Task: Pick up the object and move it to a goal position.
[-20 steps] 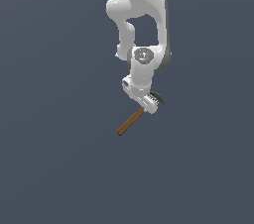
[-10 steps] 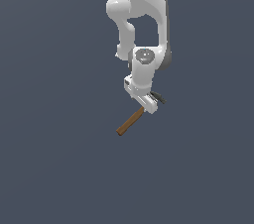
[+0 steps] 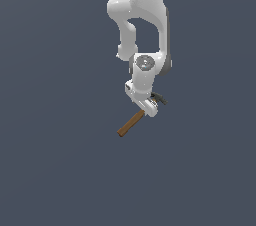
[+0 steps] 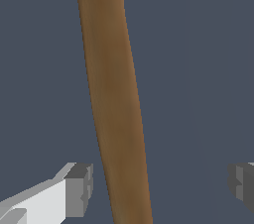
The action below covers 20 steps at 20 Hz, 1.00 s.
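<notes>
The object is a hammer with a brown wooden handle (image 3: 131, 123) and a dark head (image 3: 160, 99). In the exterior view it lies slanted on the flat grey surface, its handle running toward the exterior view's left. My gripper (image 3: 150, 109) is down over the handle close to the head, and it hides that part. In the wrist view the handle (image 4: 116, 109) passes between my open gripper's (image 4: 159, 183) fingers. One fingertip (image 4: 79, 188) is a narrow gap from the wood. The other (image 4: 241, 181) stands well apart.
A plain dark grey surface (image 3: 60, 170) stretches in every direction. The white arm (image 3: 142, 15) rises above the gripper. Nothing else shows.
The wrist has sunk slightly toward the hammer. The hammer has stayed where it was.
</notes>
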{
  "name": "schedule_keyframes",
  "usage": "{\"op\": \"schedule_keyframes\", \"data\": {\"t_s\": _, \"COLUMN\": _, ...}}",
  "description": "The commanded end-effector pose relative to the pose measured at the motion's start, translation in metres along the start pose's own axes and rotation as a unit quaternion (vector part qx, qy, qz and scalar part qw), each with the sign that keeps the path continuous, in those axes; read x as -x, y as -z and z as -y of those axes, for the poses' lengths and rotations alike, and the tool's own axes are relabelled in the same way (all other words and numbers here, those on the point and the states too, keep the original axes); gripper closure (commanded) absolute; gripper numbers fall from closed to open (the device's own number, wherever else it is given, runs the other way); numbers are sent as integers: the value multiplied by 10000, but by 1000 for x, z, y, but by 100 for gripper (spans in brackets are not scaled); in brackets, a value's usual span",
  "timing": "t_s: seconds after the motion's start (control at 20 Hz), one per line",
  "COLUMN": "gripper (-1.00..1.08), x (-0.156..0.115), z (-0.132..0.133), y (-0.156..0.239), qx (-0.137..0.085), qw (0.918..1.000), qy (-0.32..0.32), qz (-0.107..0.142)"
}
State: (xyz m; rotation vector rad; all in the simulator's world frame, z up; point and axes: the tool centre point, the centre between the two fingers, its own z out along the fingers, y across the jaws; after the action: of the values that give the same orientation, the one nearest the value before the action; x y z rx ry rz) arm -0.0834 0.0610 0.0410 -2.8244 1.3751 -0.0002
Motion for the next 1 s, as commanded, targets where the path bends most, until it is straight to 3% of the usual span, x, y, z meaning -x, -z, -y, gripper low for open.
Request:
{"op": "schedule_keyframes", "data": {"t_s": 0.0, "gripper": -92, "x": 0, "z": 0, "y": -12, "qx": 2, "qw": 10000, "qy": -5, "qz": 1}}
{"op": "schedule_keyframes", "data": {"t_s": 0.35, "gripper": -92, "x": 0, "z": 0, "y": -24, "qx": 2, "qw": 10000, "qy": -8, "qz": 1}}
{"op": "schedule_keyframes", "data": {"t_s": 0.4, "gripper": 108, "x": 0, "z": 0, "y": -24, "qx": 2, "qw": 10000, "qy": -8, "qz": 1}}
{"op": "schedule_keyframes", "data": {"t_s": 0.95, "gripper": 108, "x": 1, "z": 3, "y": -22, "qx": -24, "qw": 10000, "qy": 8, "qz": -6}}
